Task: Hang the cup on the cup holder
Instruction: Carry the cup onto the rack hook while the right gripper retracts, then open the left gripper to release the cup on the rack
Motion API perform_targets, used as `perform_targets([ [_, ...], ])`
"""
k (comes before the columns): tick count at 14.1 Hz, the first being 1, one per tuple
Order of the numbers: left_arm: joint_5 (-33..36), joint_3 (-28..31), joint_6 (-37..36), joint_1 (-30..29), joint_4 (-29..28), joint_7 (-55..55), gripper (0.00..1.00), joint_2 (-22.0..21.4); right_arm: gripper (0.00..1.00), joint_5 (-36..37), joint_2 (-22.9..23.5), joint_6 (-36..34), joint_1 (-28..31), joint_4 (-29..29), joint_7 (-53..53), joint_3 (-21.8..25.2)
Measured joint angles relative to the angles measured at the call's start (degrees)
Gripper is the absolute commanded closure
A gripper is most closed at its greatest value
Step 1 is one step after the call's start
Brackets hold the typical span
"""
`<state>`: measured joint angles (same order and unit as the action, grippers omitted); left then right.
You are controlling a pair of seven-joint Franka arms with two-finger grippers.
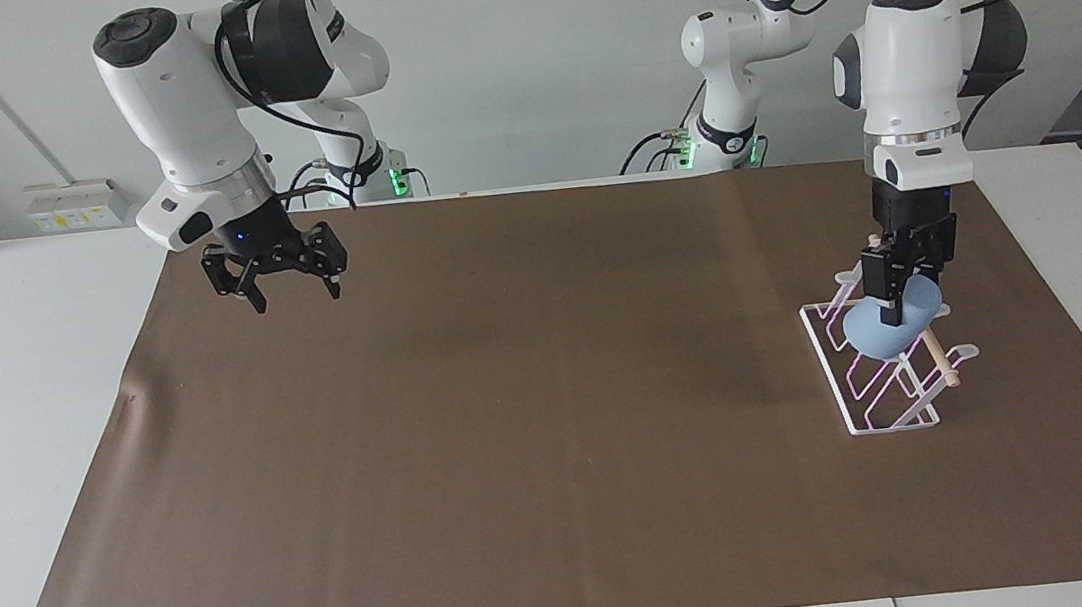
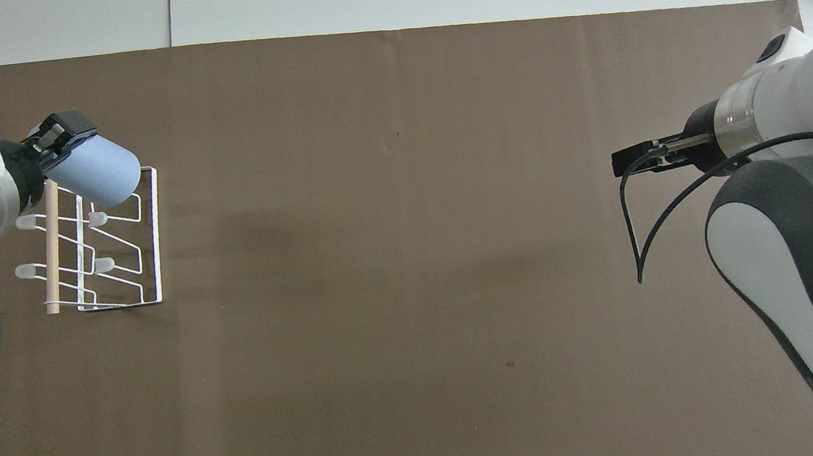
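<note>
Cup (image 1: 891,332) gripped by left pincer (image 1: 895,294) over cup holder (image 1: 872,389) | right pincer (image 1: 290,292) open, waiting

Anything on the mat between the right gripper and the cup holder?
Nothing: only bare brown mat lies between the open right gripper and the cup holder, as both views show.

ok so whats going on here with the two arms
The left gripper is shut on the light-blue cup and holds it tilted over the cup holder, at the end of the white wire rack farther from the robots. Whether the cup already sits on a prong cannot be told. The rack stands on the brown mat toward the left arm's end of the table. The right gripper waits open and empty above the mat's other end.
</note>
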<state>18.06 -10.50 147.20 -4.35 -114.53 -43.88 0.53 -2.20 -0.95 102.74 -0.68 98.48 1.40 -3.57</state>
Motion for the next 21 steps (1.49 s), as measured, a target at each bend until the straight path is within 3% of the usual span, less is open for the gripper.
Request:
perform_targets([
  [4, 2.29, -0.04, 3.55, -1.13, -0.01, 0.12, 1.0, 2.79, 0.0, 0.03, -1.1, -9.94, 2.22, -6.38, 2.03, 0.36],
  [7, 2.38, -0.01, 5.49, -1.45, -0.62, 0.16, 1.0, 3.51, 0.0, 0.03, -1.57, -14.0, 2.83, -8.08, 6.81, 0.75],
  [21, 2.39, -0.02, 8.23, -2.2, -4.6, 0.2, 1.0, 4.74, 0.0, 2.31, -2.48, -15.27, 5.68, -7.45, 5.1, 0.35],
])
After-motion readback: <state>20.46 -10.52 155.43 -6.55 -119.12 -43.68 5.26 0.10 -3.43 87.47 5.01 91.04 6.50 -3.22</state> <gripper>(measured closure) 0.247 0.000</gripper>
